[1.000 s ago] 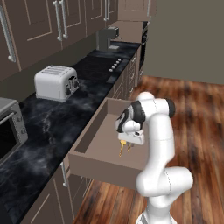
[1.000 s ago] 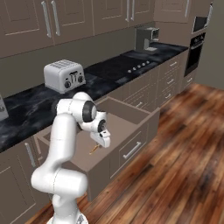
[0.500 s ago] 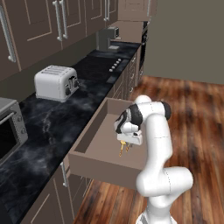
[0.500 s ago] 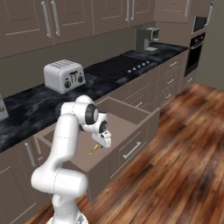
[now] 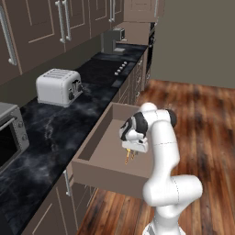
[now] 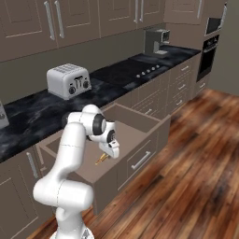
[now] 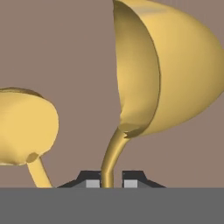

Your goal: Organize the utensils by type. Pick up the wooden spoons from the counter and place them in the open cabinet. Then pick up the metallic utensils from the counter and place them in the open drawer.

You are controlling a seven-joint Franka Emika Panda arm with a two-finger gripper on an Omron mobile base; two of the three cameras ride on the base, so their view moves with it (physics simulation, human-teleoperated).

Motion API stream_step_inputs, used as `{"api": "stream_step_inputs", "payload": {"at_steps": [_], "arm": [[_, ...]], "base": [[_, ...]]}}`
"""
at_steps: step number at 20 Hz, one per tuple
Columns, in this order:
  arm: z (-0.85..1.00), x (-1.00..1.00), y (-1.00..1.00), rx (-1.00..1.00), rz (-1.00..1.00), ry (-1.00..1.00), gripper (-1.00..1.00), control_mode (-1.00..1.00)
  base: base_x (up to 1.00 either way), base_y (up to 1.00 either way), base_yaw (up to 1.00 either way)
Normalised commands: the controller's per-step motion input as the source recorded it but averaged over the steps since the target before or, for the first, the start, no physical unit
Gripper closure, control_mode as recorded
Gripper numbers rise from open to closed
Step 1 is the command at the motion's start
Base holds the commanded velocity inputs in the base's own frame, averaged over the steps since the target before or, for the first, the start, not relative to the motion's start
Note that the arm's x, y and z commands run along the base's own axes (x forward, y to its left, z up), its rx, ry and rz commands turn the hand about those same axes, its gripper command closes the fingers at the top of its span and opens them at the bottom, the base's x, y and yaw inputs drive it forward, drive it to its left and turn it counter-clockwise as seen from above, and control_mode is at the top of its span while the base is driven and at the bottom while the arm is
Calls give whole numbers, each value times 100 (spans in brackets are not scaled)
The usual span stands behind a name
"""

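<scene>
My gripper point(image 5: 130, 155) point(image 6: 102, 157) hangs low inside the open drawer point(image 5: 98, 139) point(image 6: 142, 122), shut on the thin stem of a golden metallic utensil point(image 5: 128, 158) point(image 6: 100, 160). In the hand view its big yellow round head point(image 7: 175, 74) rises from between my fingertips point(image 7: 92, 181), close above the drawer's plain brown floor. A second metallic utensil point(image 7: 24, 127) lies just to its left on that floor. The black marble counter point(image 5: 59, 124) point(image 6: 42, 112) runs behind the drawer. The wooden spoons and the open cabinet are out of view.
A white toaster point(image 5: 58, 86) point(image 6: 70, 80) stands on the counter, with a microwave point(image 5: 9, 137) at the left edge. A cooktop point(image 6: 140, 71) and coffee machine point(image 6: 155, 41) lie further along. Wood floor point(image 6: 196, 168) stretches to the right.
The gripper has sunk a little lower into the drawer with the utensil still in its grip. The drawer and the counter items have not moved.
</scene>
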Motion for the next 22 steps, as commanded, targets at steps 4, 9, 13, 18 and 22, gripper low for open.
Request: {"api": "stream_step_inputs", "payload": {"at_steps": [4, 9, 13, 18, 22], "arm": [[-15, 17, 0, 0, 0, 0, 100, -100], [-9, 20, 0, 0, 0, 0, 100, -100], [-12, 23, 0, 0, 0, 0, 100, -100], [-6, 21, 0, 0, 0, 0, 100, -100], [-8, 12, 0, 0, 0, 0, 100, -100]], "base": [[0, 0, 0], [0, 0, 0], [0, 0, 0], [0, 0, 0], [0, 0, 0]]}}
